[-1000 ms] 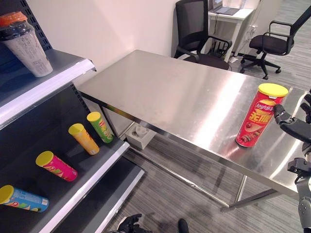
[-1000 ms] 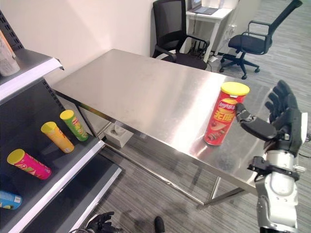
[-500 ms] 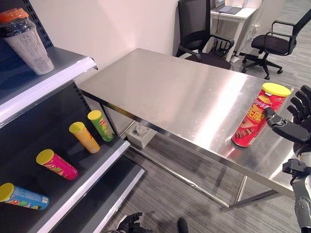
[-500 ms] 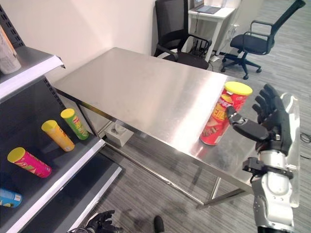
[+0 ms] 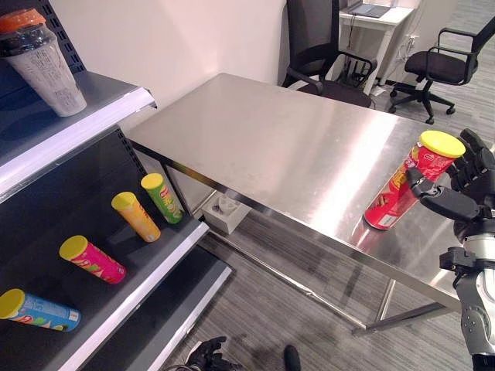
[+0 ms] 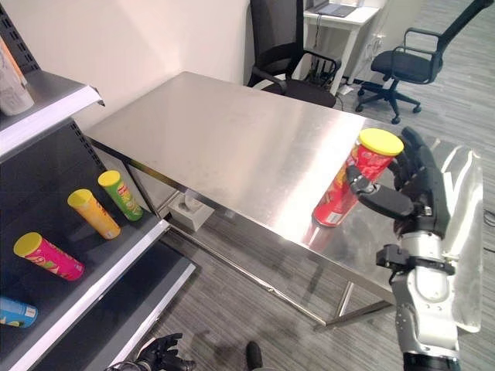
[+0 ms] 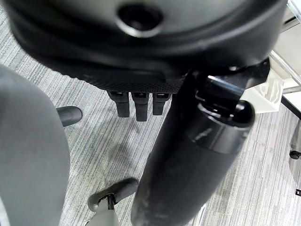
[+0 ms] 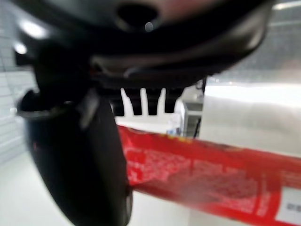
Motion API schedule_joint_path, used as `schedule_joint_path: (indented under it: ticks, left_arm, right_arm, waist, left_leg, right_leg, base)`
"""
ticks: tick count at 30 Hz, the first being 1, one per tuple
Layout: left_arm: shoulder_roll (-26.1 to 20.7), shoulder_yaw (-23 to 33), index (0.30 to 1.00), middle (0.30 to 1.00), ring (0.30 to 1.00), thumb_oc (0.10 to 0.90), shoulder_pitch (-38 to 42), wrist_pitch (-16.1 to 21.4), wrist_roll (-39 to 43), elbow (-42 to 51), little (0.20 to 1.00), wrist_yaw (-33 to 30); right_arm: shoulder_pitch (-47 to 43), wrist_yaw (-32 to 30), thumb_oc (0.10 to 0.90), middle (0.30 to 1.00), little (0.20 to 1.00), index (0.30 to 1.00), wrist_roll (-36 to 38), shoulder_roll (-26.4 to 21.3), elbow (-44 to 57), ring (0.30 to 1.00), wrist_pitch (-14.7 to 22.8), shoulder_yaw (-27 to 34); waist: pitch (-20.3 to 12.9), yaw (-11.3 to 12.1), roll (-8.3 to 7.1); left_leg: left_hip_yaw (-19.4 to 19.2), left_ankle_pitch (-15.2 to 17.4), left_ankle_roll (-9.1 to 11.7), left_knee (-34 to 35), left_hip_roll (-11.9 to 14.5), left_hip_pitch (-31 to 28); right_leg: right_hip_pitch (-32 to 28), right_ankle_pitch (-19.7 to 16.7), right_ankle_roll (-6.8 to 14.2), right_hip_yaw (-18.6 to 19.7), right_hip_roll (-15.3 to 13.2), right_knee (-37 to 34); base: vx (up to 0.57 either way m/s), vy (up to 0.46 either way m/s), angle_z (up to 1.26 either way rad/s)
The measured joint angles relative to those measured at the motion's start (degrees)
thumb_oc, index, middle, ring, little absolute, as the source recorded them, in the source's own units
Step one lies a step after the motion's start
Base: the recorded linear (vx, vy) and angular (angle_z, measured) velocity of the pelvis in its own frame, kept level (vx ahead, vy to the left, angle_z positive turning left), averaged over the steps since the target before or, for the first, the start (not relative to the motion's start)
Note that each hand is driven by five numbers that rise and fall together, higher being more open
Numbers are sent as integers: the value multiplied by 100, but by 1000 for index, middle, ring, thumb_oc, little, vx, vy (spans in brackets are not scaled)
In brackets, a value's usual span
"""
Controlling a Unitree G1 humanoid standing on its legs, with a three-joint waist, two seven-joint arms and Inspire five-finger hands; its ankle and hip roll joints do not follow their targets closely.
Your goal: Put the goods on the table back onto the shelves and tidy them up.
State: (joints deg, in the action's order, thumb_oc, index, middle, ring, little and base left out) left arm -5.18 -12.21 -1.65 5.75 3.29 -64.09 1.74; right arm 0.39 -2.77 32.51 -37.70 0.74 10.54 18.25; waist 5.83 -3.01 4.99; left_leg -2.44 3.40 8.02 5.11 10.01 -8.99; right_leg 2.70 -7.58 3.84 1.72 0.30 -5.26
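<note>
Right eye view: we had our right hand (image 6: 414,193) at the tilted red can (image 6: 352,184) on the steel table (image 6: 232,147).

Our right arm rose from the lower right of the frame, hand upright, thumb reaching across the can's front and straight fingers spread behind its yellow lid; whether they had closed on it, we could not tell. The one red can leaned near the table's right end, base on the top. Our left hand (image 6: 158,357) hung at the bottom edge, fingers spread open, holding nothing. At lower left we counted four cans standing on the lower shelf (image 6: 100,286): green (image 6: 120,195), yellow (image 6: 93,214), pink (image 6: 47,256) and blue (image 6: 15,311).
</note>
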Motion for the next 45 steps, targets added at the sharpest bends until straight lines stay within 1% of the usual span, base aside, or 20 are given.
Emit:
schedule_joint_path:
  ticks: [3, 4, 7, 11, 12, 16, 24, 28, 36, 38, 45]
  left_arm:
    - [-2, 6, 900, 900, 900, 800, 17, 0, 6, 3, 900, 0]
    - [-5, 56, 900, 900, 900, 800, 15, 4, 20, 5, 900, -1]
    - [-8, 106, 900, 900, 900, 800, 13, 4, 52, 5, 900, -2]
    - [-64, 117, 900, 900, 900, 800, 9, 4, 139, 12, 900, -16]
    - [-83, 117, 900, 900, 900, 800, 12, 4, 169, 14, 900, -18]
    - [-87, 120, 900, 900, 900, 800, 11, 3, 238, 9, 900, -21]
    - [-94, 123, 900, 900, 900, 800, -5, 3, 351, 11, 900, -21]
    - [-110, 124, 900, 900, 900, 800, -35, 2, 395, 8, 900, -21]
    - [-127, 263, 900, 900, 900, 800, -64, -39, 456, 3, 900, -25]
    - [-135, 284, 900, 900, 900, 800, -69, -107, 517, 1, 900, -25]
    - [-137, 284, 900, 900, 900, 800, -78, -107, 565, 4, 900, -24]
  right_arm:
    - [-44, 9, 800, 900, 900, 900, 48, -70, 0, 900, -2, -26]
    - [-131, 13, 800, 900, 900, 900, 108, -124, -5, 900, -12, -141]
    - [-168, 29, 800, 900, 900, 900, 200, -240, -4, 900, -17, -279]
    - [-200, 128, 800, 900, 900, 900, 270, -242, -14, 900, -85, -344]
    - [-219, 129, 800, 900, 900, 900, 283, -291, -32, 900, -123, -424]
    - [-261, 146, 800, 900, 900, 900, 360, -474, -44, 900, -165, -557]
    - [-312, 144, 800, 900, 900, 900, 442, -473, -62, 900, -167, -647]
    - [-358, 127, 800, 900, 900, 900, 455, -473, -369, 900, -170, -656]
    - [-360, 122, 800, 900, 900, 900, 455, -492, -471, 900, -171, -669]
    - [-363, 124, 800, 900, 900, 900, 456, -538, -472, 900, -176, -751]
    - [-454, 143, 800, 900, 900, 900, 506, -743, -483, 900, -288, -1078]
  waist:
    - [4, 58, -6]
    - [12, 84, -25]
    - [17, 93, -47]
    - [34, 108, -101]
    - [45, 97, -131]
    - [52, 96, -165]
    - [34, 116, -204]
    - [-41, 116, -240]
    - [-56, 100, -222]
    - [-57, 97, -221]
    - [-57, 102, -222]
  left_leg:
    - [0, 0, 0, 0, -4, -12]
    - [1, -2, 2, 0, -6, -13]
    - [5, -6, 3, 0, -8, -13]
    - [13, -10, 5, -1, -37, -14]
    - [13, -13, 9, -2, -36, -17]
    - [19, -14, 10, -1, -31, -75]
    - [24, -14, 10, -1, -28, -81]
    - [23, -15, 9, -1, -26, -82]
    - [-21, -16, 6, -1, -20, -84]
    - [-24, -16, 5, 0, -13, -82]
    - [-26, -16, 5, -1, -6, -82]
  right_leg:
    - [-10, 0, 1, -3, -11, 0]
    - [-17, -1, 1, -12, -23, 0]
    - [-25, -1, 2, -25, -41, 0]
    - [-36, -7, -6, -39, -51, 0]
    - [-41, -16, -19, -46, -51, 0]
    - [-115, -15, -18, -72, -52, 0]
    - [-129, 1, 3, -118, -56, 0]
    - [-129, -2, 0, -110, -53, 0]
    - [-101, 2, 4, -41, -37, 0]
    - [-98, 1, 3, -31, -39, 0]
    - [-98, -1, 0, -24, -40, 0]
  base:
    - [0, 0, 0]
    - [0, 0, 0]
    - [-1, 2, 1]
    - [-2, 5, 2]
    - [0, 0, 0]
    - [-2, 4, 2]
    - [0, 1, 1]
    - [0, 0, 0]
    - [-2, -7, -2]
    - [5, -3, -2]
    - [0, 0, 0]
